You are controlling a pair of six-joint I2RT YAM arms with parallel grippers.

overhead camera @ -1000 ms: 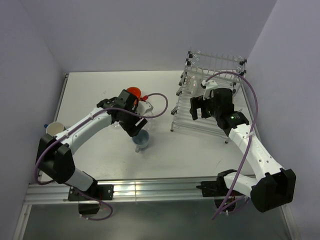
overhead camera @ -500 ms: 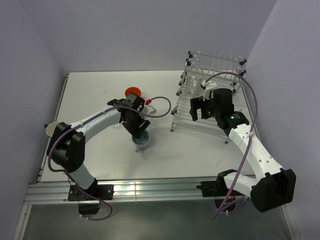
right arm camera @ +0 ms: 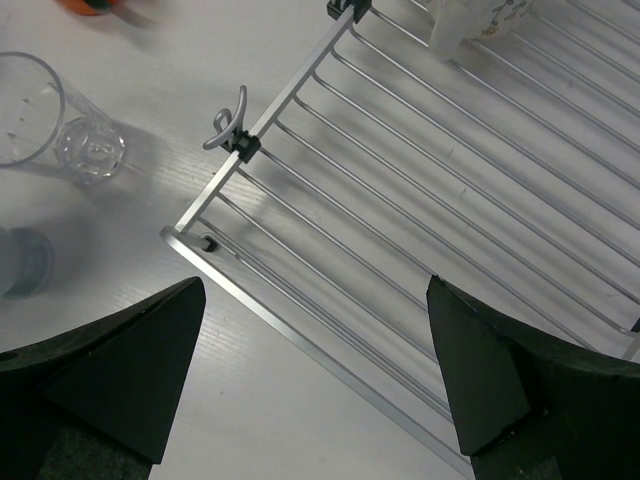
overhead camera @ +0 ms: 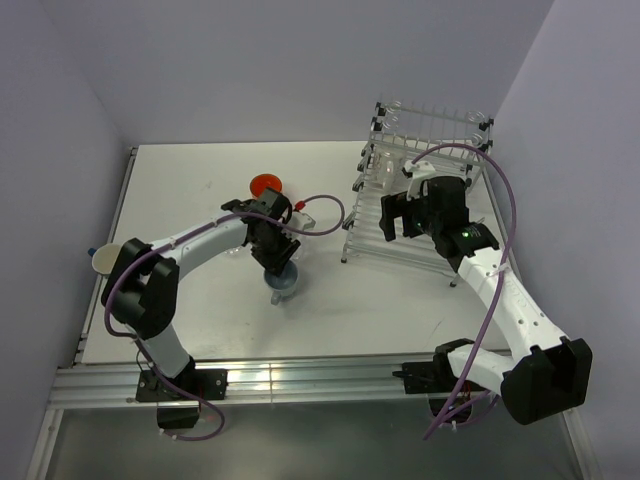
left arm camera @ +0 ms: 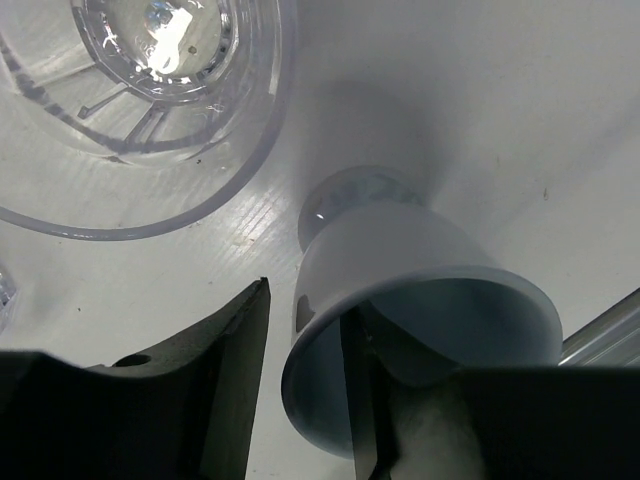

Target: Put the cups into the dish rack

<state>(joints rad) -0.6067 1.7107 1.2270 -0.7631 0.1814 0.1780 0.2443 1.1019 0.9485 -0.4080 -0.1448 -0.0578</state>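
Blue mug (left arm camera: 420,290), left of the dish rack (overhead camera: 420,215) beside a clear tumbler (left arm camera: 140,100): only in the left wrist view is its wall seen straddled by the left gripper (left arm camera: 305,315), one finger inside, a slight gap outside, not clamped. The right gripper (right arm camera: 315,330) is held wide open above the rack, where a pale patterned cup (right arm camera: 470,20) is lodged.

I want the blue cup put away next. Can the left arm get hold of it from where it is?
Probably yes. The left tool straddles the rim of the blue cup, one finger inside and one outside, with nothing between them and the wall. The clear glass nearby is not in the way.
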